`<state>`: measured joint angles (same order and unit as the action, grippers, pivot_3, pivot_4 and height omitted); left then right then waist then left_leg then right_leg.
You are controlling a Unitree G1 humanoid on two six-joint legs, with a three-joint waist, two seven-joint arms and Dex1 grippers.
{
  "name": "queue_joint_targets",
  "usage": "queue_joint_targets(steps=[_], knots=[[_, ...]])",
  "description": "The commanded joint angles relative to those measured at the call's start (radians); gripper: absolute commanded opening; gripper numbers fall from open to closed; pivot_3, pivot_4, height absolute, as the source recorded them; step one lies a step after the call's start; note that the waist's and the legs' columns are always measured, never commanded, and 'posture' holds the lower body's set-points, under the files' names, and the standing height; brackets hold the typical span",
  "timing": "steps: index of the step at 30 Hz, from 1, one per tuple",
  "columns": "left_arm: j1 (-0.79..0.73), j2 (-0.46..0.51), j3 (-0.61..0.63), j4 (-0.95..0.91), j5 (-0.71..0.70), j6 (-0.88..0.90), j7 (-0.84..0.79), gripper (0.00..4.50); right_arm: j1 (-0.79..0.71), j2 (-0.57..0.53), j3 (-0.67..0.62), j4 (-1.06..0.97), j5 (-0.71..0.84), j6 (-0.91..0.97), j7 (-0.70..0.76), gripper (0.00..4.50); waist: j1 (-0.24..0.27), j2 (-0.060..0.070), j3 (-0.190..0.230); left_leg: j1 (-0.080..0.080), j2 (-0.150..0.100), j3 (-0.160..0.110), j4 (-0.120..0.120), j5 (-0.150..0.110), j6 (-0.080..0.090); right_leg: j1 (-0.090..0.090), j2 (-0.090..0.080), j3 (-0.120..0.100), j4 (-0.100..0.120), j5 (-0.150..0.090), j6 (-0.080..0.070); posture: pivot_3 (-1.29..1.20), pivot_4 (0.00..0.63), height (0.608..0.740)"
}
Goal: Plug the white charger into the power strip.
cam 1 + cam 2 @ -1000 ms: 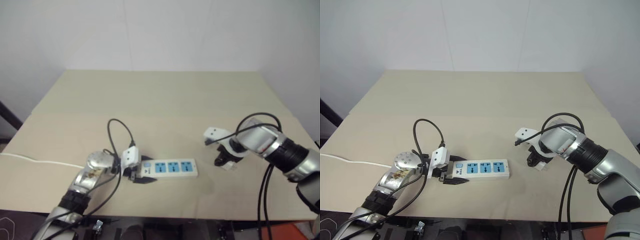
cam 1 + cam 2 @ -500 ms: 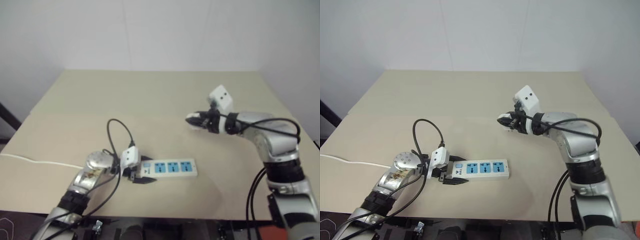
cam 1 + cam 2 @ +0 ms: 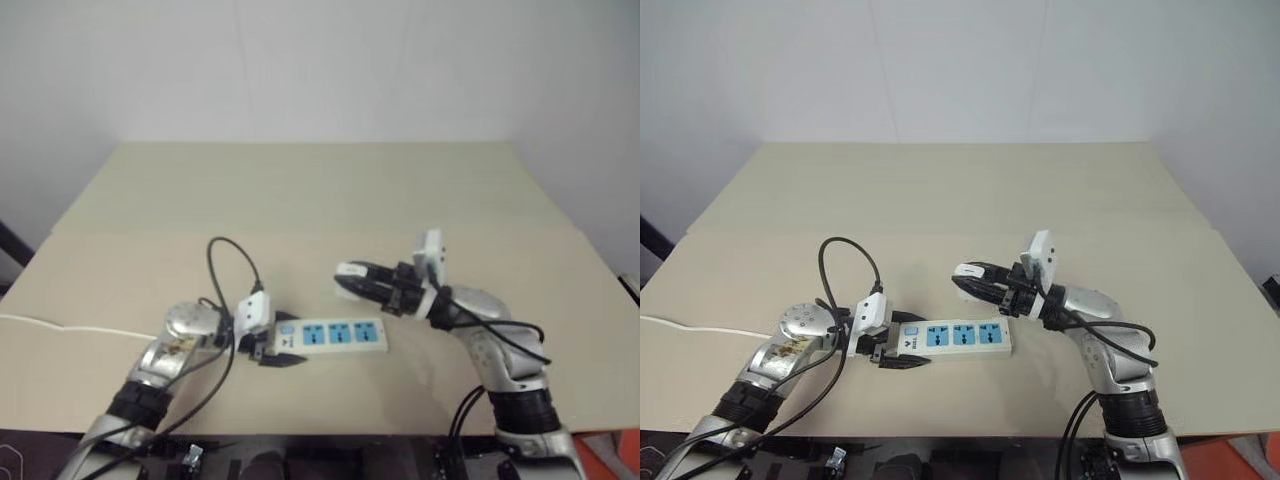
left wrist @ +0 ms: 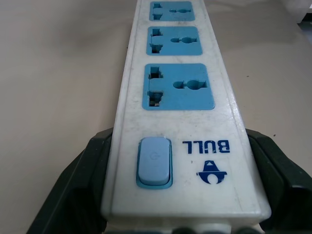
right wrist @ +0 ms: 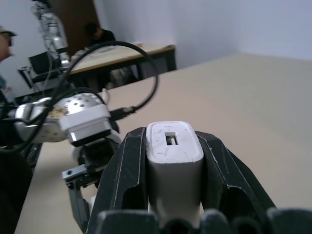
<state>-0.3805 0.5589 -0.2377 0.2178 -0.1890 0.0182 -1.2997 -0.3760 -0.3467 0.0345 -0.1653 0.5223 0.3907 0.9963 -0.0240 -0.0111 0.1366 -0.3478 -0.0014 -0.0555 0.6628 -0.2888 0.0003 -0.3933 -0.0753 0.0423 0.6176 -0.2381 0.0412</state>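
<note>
We see a beige table (image 3: pixel 940 190) set against a plain white wall (image 3: pixel 940 60). The power strip (image 3: pixel 955 337), a flat white bar with three blue socket faces in a row, lies on the table near its front edge, about midway along it. A pale blue button (image 4: pixel 154 162) sits at the end of the strip nearest the left gripper (image 3: pixel 898 352), beside a blue printed logo. The two black fingers (image 4: pixel 80 195) of the left gripper are closed against the two long sides of that button end, holding the strip flat on the table. A thin white cord (image 3: pixel 700 325) runs across the table toward its left edge.

The right gripper (image 3: pixel 350 281) is raised above the table, just behind the far end of the strip, and points toward the left side of the table. Its black fingers (image 5: pixel 127 180) are clamped on the white charger (image 5: pixel 174 151), a small boxy adapter, which sticks out past the fingertips. The charger is in the air, clear of the strip and not in any socket. A black cable (image 3: pixel 845 265) loops above the left wrist.
</note>
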Motion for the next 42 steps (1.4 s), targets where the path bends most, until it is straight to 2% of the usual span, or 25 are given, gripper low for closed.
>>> queue_joint_targets(steps=[1,12,30,42], knots=[[-0.021,0.014,-0.038,0.055,0.042,-0.03,-0.035,3.31,-0.011,0.023,0.039,0.022,-0.008,-0.08,0.048,1.14,0.001,0.0,0.0,0.0,0.0,0.0,0.0,0.0,0.0,0.0,0.0,0.0,0.0,0.0,0.0,0.0,0.15,0.74],[-0.052,-0.012,-0.056,0.121,0.046,-0.074,-0.032,3.31,0.005,0.073,0.144,0.175,-0.11,-0.224,0.085,1.14,0.004,0.0,0.0,0.003,0.0,0.0,0.0,0.0,0.0,0.002,0.0,0.0,0.001,0.0,0.0,0.0,0.15,0.74],[-0.035,-0.02,-0.053,0.11,0.046,-0.08,-0.013,3.31,-0.052,0.157,0.175,0.296,-0.155,-0.289,0.078,1.14,0.007,0.0,0.0,0.006,-0.001,0.0,0.0,0.0,0.0,0.004,0.0,0.0,0.006,-0.001,-0.001,0.0,0.15,0.74],[-0.032,-0.018,-0.052,0.106,0.045,-0.076,-0.013,3.31,-0.058,0.136,0.179,0.386,-0.189,-0.349,0.11,1.14,0.007,0.0,0.0,0.008,-0.001,0.001,0.0,0.0,0.0,0.005,-0.001,0.001,0.006,-0.001,-0.001,0.0,0.15,0.74]])
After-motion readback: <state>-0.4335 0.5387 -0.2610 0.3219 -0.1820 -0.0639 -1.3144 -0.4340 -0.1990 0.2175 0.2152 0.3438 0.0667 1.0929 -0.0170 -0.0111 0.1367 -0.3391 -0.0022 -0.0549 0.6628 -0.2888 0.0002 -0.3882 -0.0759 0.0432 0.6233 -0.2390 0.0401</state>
